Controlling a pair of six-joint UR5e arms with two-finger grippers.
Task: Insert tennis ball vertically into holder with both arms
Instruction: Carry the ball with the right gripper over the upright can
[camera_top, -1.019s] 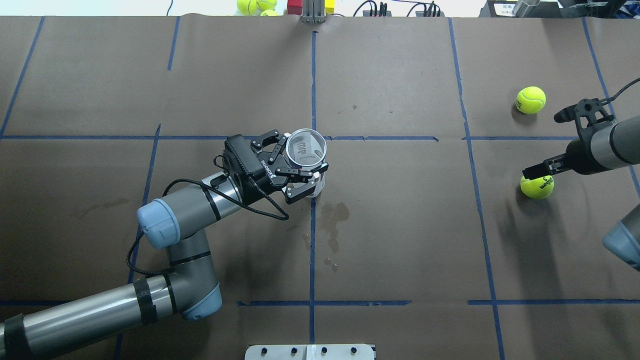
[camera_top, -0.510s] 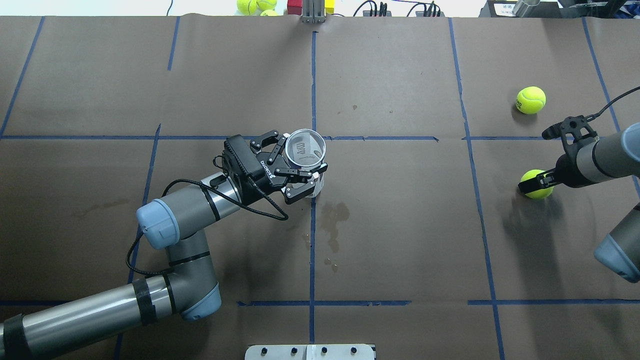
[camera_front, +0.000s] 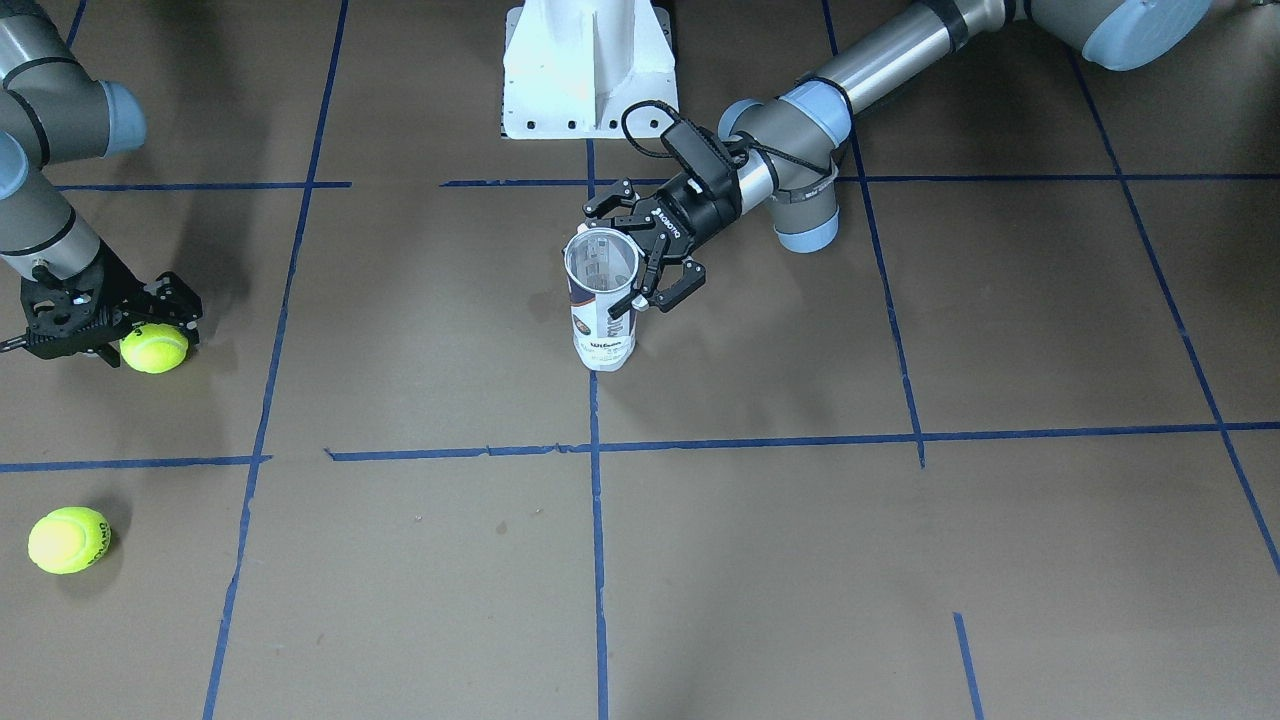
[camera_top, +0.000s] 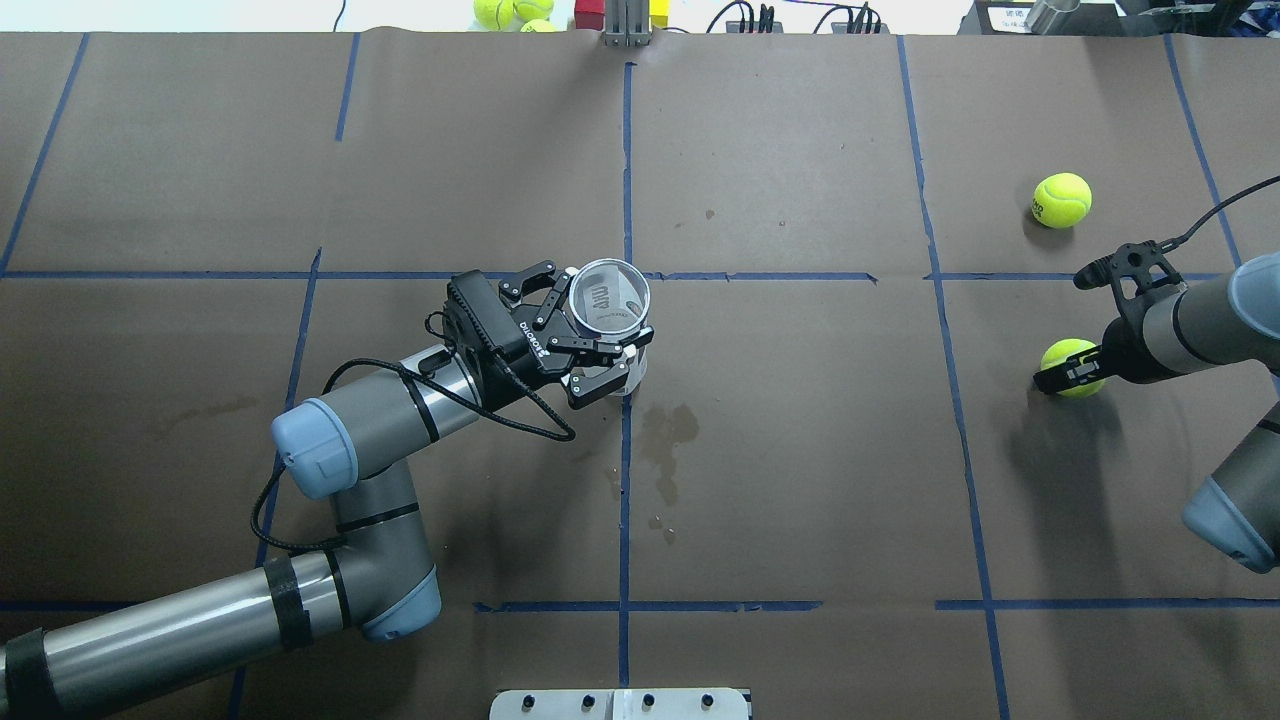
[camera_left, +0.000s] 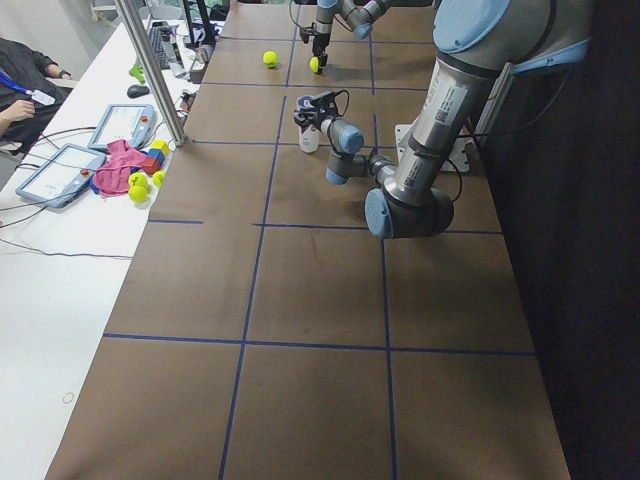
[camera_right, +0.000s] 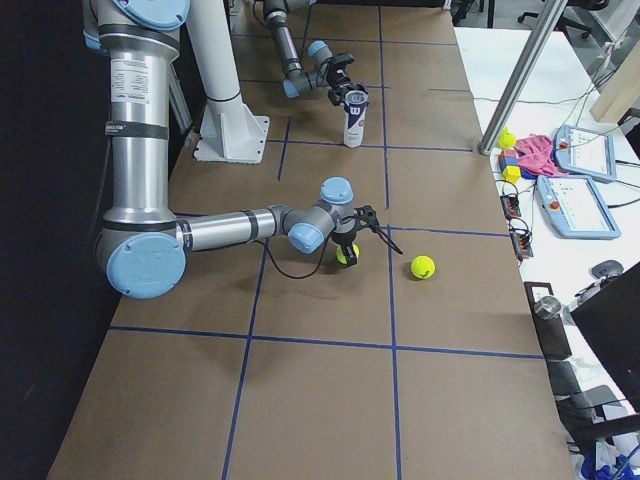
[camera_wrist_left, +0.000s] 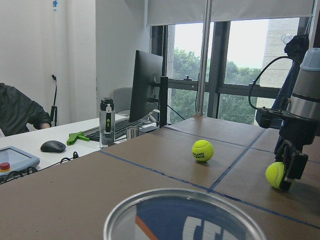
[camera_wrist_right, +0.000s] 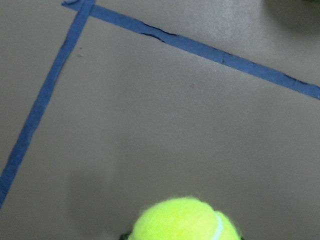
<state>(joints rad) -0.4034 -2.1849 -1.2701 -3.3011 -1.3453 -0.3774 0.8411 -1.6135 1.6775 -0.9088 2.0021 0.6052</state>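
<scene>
Pedestal (camera_top: 620, 703) nearest, sitting white at the near edge of the table (camera_top: 800, 480), brown paper crossed with blue tape (camera_top: 624, 480). Next out, left arm (camera_top: 360, 425): reaching in from the near left corner, bending at the elbow, pointing toward the middle. Just beyond the elbow's depth, a stain (camera_top: 672, 425) darkening the paper beside the centre tape line. At the arm's end, left gripper (camera_top: 596, 325): clasping the holder (camera_top: 610, 298) from the side, one finger pressing on each flank, spread wide by the can's girth. Holder: standing upright on the table near its middle, just beside the centre line, open mouth facing up, label wrapping the lower wall. Over to the right at about the same depth, right arm (camera_top: 1200, 320): coming in from the right edge and angling down. Right gripper (camera_front: 146, 338): pointing down at a ball (camera_top: 1068, 352) lying on the table, fingers straddling it, one crossing its near side in the overhead view; squeezing or merely bracketing it, cannot tell. That ball: resting well apart from the holder. Farther out, second ball (camera_top: 1062, 199): lying free on the paper, near the first, not touching it. Past the far edge, more balls (camera_top: 510, 12) and coloured blocks (camera_top: 590, 12) lying on a white desk (camera_left: 60, 230), with tablets (camera_left: 62, 172) beside them and a seated person's sleeve (camera_left: 28, 72) showing at the side.
</scene>
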